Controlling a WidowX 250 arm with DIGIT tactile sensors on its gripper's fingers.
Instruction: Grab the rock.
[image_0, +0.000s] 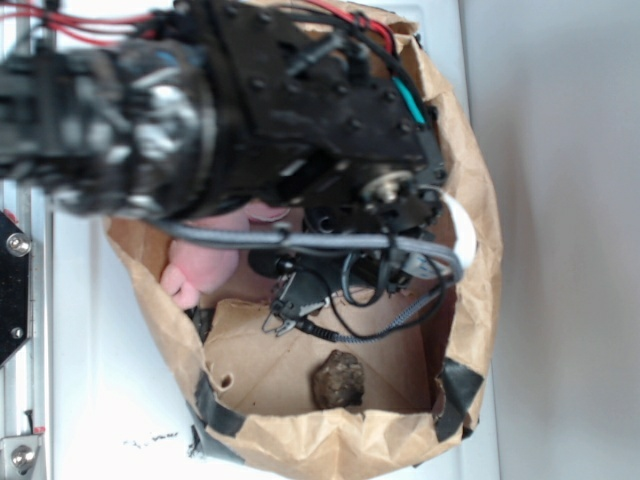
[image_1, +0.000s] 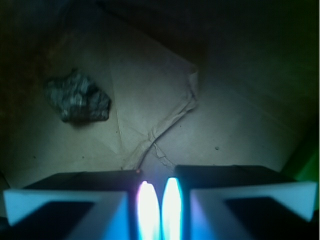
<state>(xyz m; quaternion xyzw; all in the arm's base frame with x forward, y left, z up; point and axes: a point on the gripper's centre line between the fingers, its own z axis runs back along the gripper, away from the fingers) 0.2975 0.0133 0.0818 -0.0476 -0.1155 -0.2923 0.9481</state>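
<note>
**Rock still loose on the bag floor, claw not yet on it**

The robot arm (image_0: 230, 100) fills the top of the outside view, reaching down into an open brown paper bag (image_0: 470, 300) that sits on a white surface (image_0: 100, 400). Its bulk and cables hide most of the bag's upper half. A pink plush toy (image_0: 205, 265) shows beneath the arm at the bag's left side.

The claw (image_1: 159, 200) appears at the bottom edge of the wrist view, its two pads drawn nearly together with only a thin bright slit between them and nothing held.

The rock (image_0: 338, 380) lies alone on the bag's creased paper floor, close to the near rim in the outside view. From the wrist camera the rock (image_1: 77, 97) sits up and to the left, well apart from the pads.

By this showing the grab has not begun. What seems left: spread the pads, line them up over the rock, go down, close.
</note>
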